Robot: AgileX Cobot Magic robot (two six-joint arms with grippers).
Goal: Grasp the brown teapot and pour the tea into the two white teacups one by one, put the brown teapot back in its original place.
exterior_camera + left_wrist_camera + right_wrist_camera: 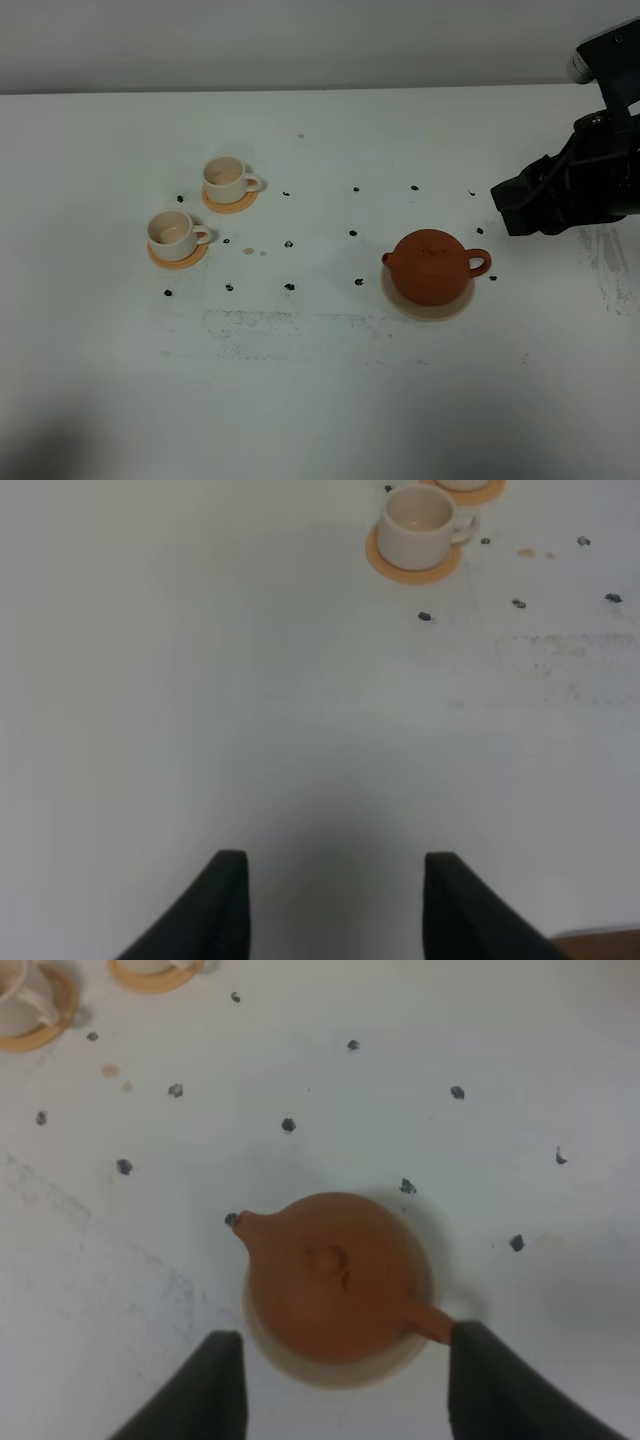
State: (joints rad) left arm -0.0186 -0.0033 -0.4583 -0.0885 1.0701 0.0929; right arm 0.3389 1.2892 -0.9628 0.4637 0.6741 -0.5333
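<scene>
The brown teapot (430, 262) rests ungrasped on its original place (428, 311), lower right, the right gripper (345, 1338) wide and empty nearby; whether the 2 white teacups (172, 231) hold tea is unclear.

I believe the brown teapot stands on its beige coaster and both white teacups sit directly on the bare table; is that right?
Not quite. The exterior high view shows the far teacup on the far orange coaster and the near teacup on the near orange coaster, not on the bare table. The brown teapot does stand on its beige coaster.
</scene>
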